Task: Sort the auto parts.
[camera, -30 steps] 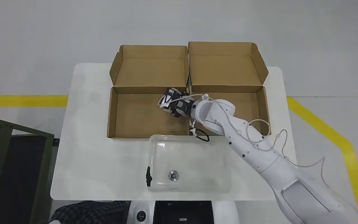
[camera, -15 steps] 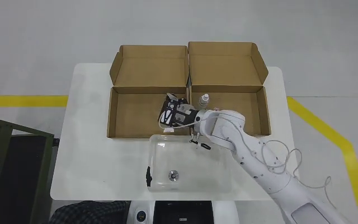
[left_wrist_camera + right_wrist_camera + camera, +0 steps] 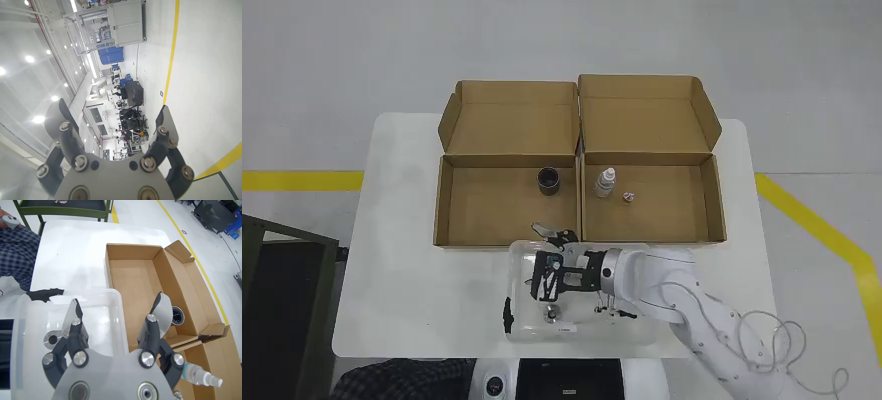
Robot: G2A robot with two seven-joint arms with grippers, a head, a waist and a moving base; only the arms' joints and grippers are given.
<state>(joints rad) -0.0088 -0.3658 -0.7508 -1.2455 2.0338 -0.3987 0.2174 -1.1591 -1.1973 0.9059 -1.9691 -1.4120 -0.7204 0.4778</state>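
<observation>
I get bright, even overhead light, with soft shadows inside the cardboard boxes (image 3: pixel 492 205). Ceiling lamps (image 3: pixel 29 58) flare in my left wrist view and the yellow floor line (image 3: pixel 171 56) bows. Reflections streak the clear bin (image 3: pixel 122 321).

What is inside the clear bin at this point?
One round metal disc with a centre hole lies on the floor of the clear bin. The open right claw and its arm cover part of that floor.

Room lies open above the metal disc (image 3: pixel 46 340), ringed by the clear bin's (image 3: pixel 121 311) walls.
</observation>
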